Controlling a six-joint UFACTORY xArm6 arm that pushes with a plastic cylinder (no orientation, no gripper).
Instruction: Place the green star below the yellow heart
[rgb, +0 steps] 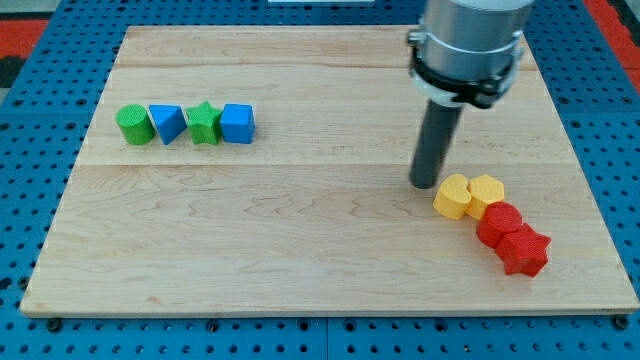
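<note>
The green star lies on the wooden surface in the view's upper left. It is the third block in a tight row of four. From the view's left the row reads: green cylinder, blue triangular block, green star, blue cube-like block. Each block touches or sits just beside its neighbour.

The yellow heart lies well apart from the star, at the view's right, just below mid-height. A second yellow block, hexagonal in outline, touches it on the view's right. Two red blocks continue the cluster toward the view's lower right: a rounded red block, its exact shape unclear, then a red star.

My tip rests on the surface just to the view's left of the yellow heart, close to it; contact cannot be confirmed. The rod rises to a grey cylindrical housing at the view's top.

The arm carries no fingers, so no grasp state applies. A blue perforated base surrounds the surface.
</note>
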